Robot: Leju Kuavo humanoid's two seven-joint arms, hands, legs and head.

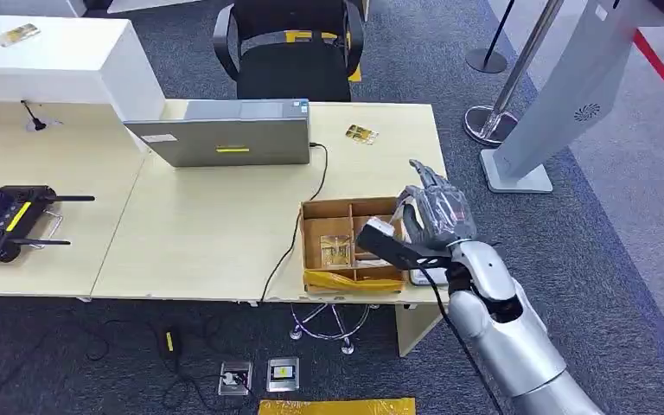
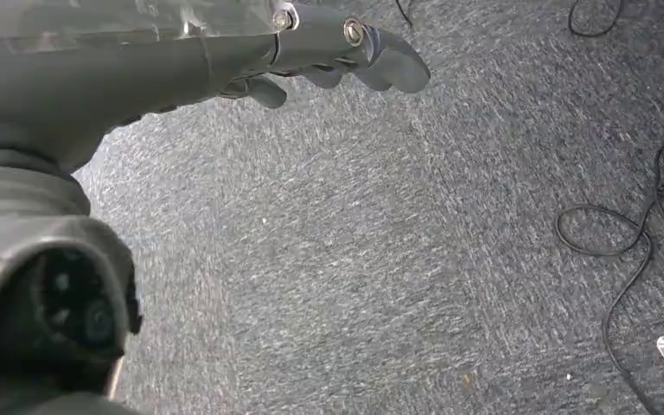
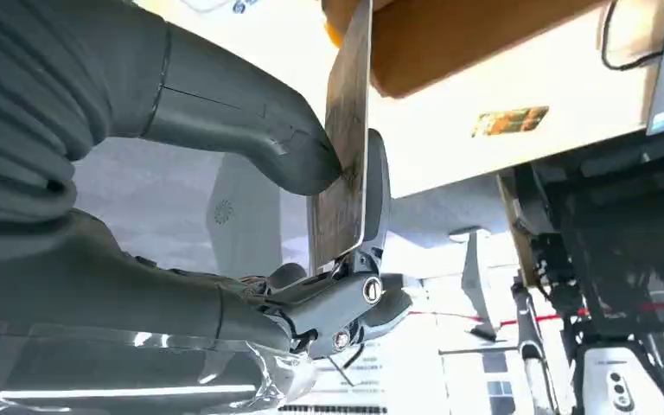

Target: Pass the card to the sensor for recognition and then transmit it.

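Observation:
My right hand is raised over the right front corner of the desk, just above a cardboard box. In the right wrist view a thin card stands on edge, pinched between the thick thumb and a finger. A white flat device lies at the desk edge under the wrist, mostly hidden. More gold cards lie in the box. My left hand hangs over the carpet with its fingers stretched out and nothing in it.
An open laptop stands mid-desk, its cable running past the box. A loose gold card lies behind the box. A black controller is at far left. An office chair and a white kiosk stand are behind.

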